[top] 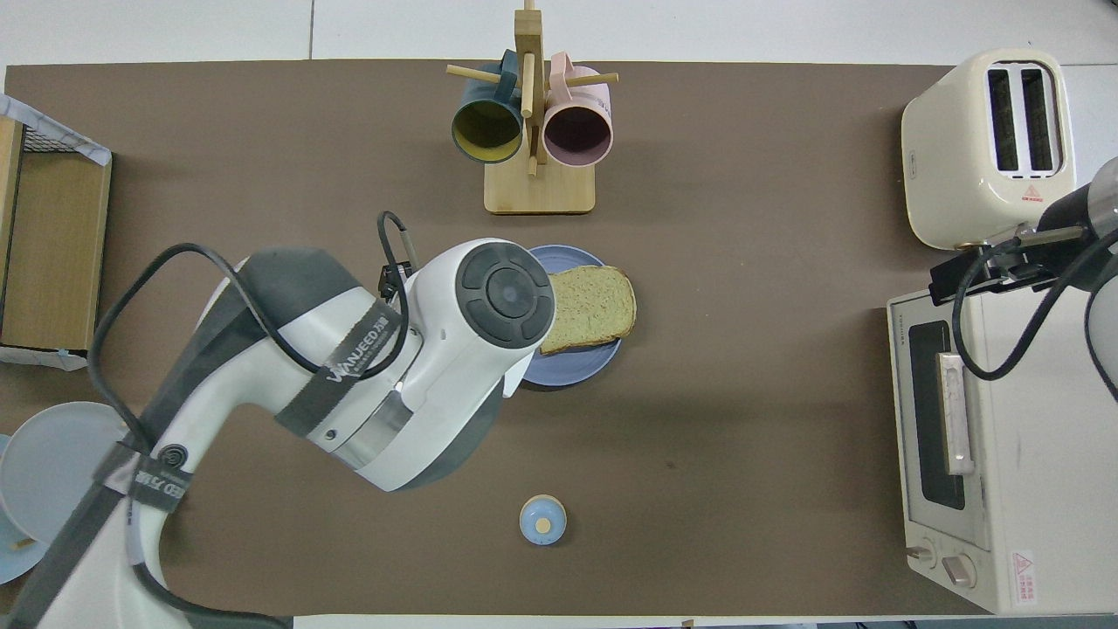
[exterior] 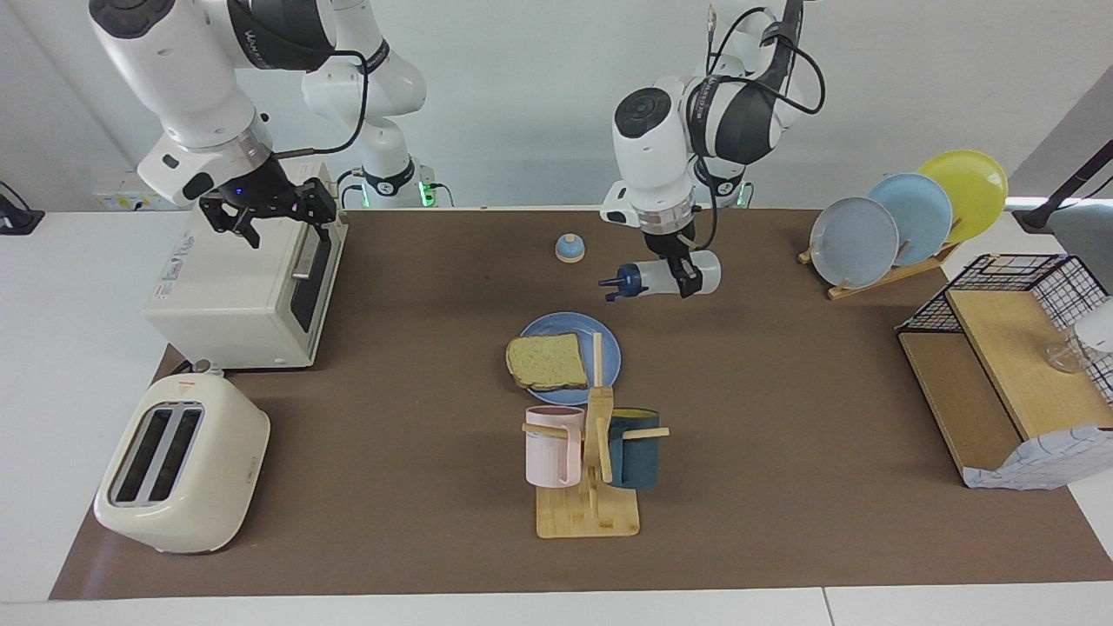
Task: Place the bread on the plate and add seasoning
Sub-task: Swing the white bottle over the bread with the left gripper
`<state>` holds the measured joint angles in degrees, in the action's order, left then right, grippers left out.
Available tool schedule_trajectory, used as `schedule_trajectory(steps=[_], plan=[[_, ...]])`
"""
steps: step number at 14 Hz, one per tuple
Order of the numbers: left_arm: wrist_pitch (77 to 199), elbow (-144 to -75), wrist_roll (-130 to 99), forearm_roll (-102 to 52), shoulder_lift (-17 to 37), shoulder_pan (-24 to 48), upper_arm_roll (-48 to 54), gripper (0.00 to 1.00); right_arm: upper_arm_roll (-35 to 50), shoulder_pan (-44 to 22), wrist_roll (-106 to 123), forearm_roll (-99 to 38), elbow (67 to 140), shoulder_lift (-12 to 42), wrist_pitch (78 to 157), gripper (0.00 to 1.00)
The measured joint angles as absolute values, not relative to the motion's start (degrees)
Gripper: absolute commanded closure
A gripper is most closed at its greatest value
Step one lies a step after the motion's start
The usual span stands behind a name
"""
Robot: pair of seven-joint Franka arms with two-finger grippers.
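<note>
The seasoning, clamped sideways in the left tool, shows only facing; right tool gapes.

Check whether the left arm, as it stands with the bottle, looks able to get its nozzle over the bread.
Probably yes. The left gripper holds the bottle sideways in the air, nozzle pointing toward the bread on the plate. Nothing stands between them; the mug rack sits farther from the robots.
</note>
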<state>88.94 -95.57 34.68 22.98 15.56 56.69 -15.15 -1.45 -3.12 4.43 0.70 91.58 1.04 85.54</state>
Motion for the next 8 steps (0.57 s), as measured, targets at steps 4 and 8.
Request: schedule_trajectory(steps=[4,8], plan=[[83.03,-89.35,33.85,25.44,24.32,59.21,-15.19,1.0,-1.4,-2.99,3.76,0.7,91.48,2.44,85.54,0.0],[76.96,-85.23,33.68,29.03,28.47,61.01,-15.25,1.0,-1.34,-0.64,3.72,0.7,90.57,2.38,85.54,0.0]])
